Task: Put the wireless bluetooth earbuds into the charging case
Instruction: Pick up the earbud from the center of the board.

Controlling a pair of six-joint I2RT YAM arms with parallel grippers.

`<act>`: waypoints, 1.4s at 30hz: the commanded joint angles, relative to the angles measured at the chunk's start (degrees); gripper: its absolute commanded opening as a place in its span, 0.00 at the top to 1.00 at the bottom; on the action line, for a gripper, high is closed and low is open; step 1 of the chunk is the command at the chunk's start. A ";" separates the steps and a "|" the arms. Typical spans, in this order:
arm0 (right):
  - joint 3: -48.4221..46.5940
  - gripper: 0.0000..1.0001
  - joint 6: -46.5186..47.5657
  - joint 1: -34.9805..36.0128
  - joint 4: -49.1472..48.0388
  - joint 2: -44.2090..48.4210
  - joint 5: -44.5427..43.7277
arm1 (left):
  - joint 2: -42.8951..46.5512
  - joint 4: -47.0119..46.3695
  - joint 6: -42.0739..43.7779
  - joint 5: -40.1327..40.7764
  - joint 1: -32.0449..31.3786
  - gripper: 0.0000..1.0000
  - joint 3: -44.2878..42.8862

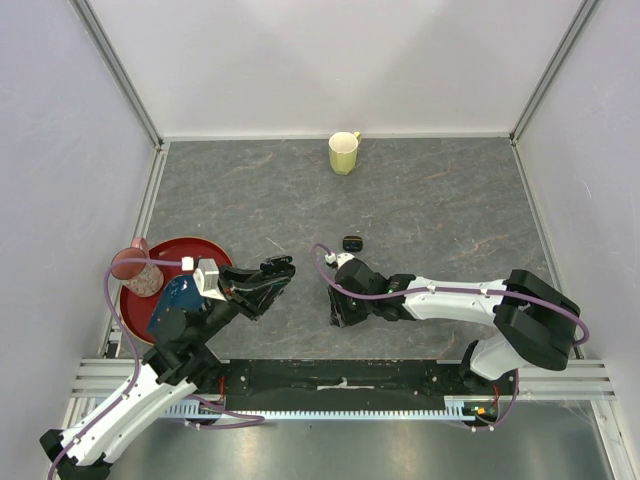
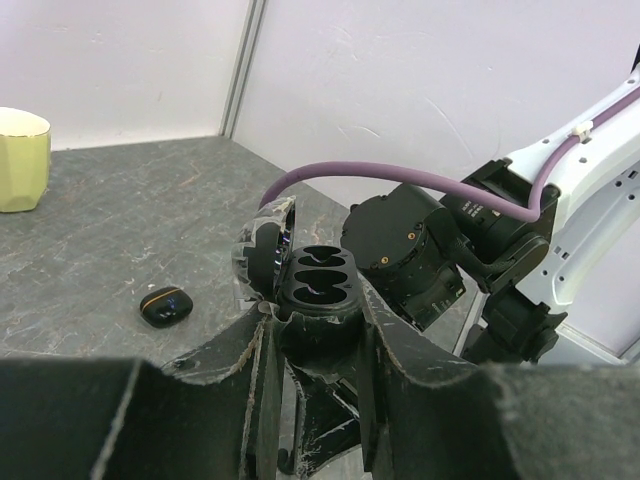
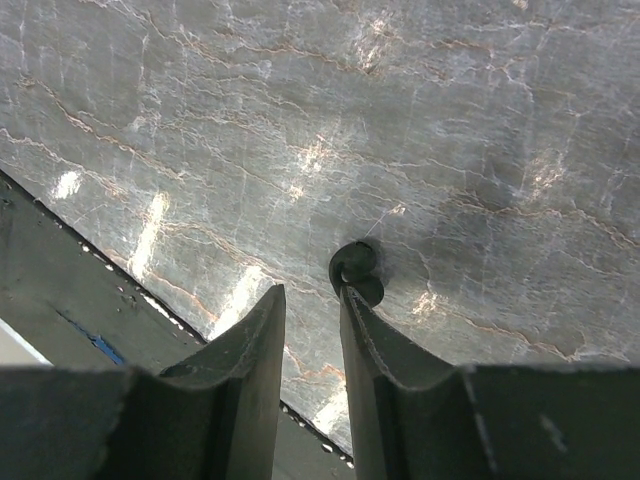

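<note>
L fingers (image 2: 228,385) clamp open charging case (image 2: 318,278), slots empty. R fingers (image 3: 250,345) parted, empty, above earbud (image 3: 355,270) on tabletop (image 3: 420,120). No bud inserted yet.

One open charging case (image 2: 318,282) in left gripper (image 2: 318,325), one closed charging case (image 2: 165,305) on tabletop. One earbud (image 3: 357,272) just beyond right gripper (image 3: 310,300). One yellow mug (image 1: 344,153), one red plate (image 1: 195,246), one pinkish jar (image 1: 138,268).

Left arm (image 1: 150,380) reaches forward and inward, left gripper (image 1: 275,270) clamped on the open charging case (image 2: 320,275); right arm (image 1: 450,295) stretches leftward — right gripper (image 3: 310,295) tipped downward, jaws narrowly parted.
</note>
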State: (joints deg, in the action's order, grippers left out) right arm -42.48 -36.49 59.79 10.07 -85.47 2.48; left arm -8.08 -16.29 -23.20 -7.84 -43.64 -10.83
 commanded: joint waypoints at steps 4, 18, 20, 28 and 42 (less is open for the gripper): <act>-1.82 0.65 2.74 0.06 2.76 -0.31 -3.71 | 0.25 -1.02 0.35 0.45 -0.22 0.98 0.63; -3.84 0.67 5.38 0.24 5.23 -1.28 -5.91 | 0.34 -0.93 0.00 0.72 -0.22 0.98 0.90; -4.10 0.67 5.55 0.24 5.49 -1.54 -6.26 | 0.43 -0.93 0.00 0.80 -0.13 0.98 0.99; -4.81 0.73 5.90 0.24 6.02 -2.15 -6.96 | 0.96 -0.76 -0.44 0.98 -0.13 0.98 1.43; -5.16 0.93 4.50 0.33 5.67 0.12 -11.18 | 0.78 -0.58 -0.35 0.54 -0.13 0.98 1.43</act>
State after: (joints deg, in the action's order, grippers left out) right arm -45.60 -31.68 59.79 15.77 -87.22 -6.31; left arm -7.55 -15.75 -23.22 -7.57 -43.64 -9.34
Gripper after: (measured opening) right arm 0.171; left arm 0.361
